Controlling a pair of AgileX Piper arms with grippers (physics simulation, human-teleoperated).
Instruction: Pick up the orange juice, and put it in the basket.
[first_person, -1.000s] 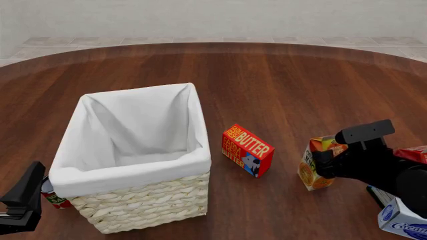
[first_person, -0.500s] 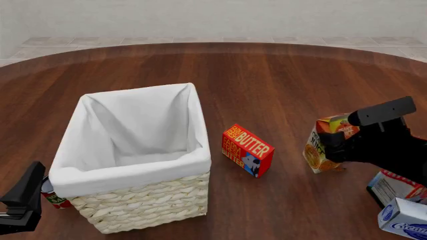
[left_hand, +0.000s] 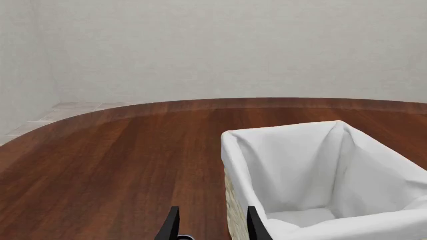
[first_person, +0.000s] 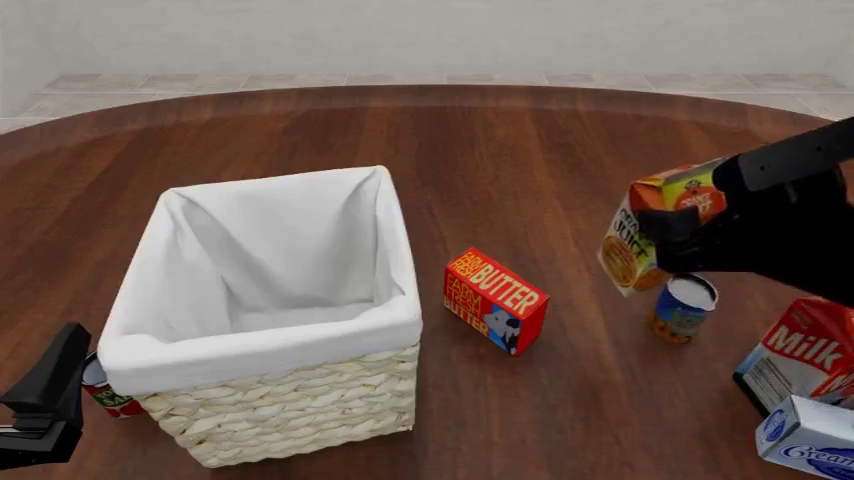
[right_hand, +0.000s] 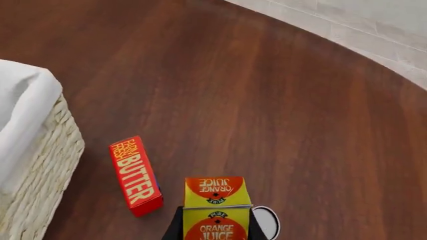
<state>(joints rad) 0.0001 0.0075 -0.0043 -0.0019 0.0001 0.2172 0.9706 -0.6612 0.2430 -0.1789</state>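
Observation:
The orange juice (first_person: 651, 232), an orange and yellow gable-top carton, hangs tilted above the table at the right, and my right gripper (first_person: 674, 240) is shut on it. In the right wrist view the orange juice (right_hand: 215, 207) sits between the two dark fingers (right_hand: 175, 226), high above the wood. The basket (first_person: 287, 405), pale wicker with a white cloth lining, stands at the left, well apart from the carton, and shows in both wrist views (left_hand: 293, 170) (right_hand: 33, 165). My left gripper (first_person: 47, 400) rests low at the basket's near left corner, open and holding nothing (left_hand: 212, 227).
A red butter box (first_person: 494, 300) (right_hand: 135, 175) lies between basket and carton. Under the lifted carton stands a small can (first_person: 683, 308). A red-and-white milk carton (first_person: 801, 355) and a blue-white box (first_person: 807, 440) sit at the near right. A red can (first_person: 110, 392) is beside the basket's left corner.
My right gripper has risen with the orange juice, lifting it off the table and a little rightward. That uncovered the small can and the milk carton. The left arm stayed still.

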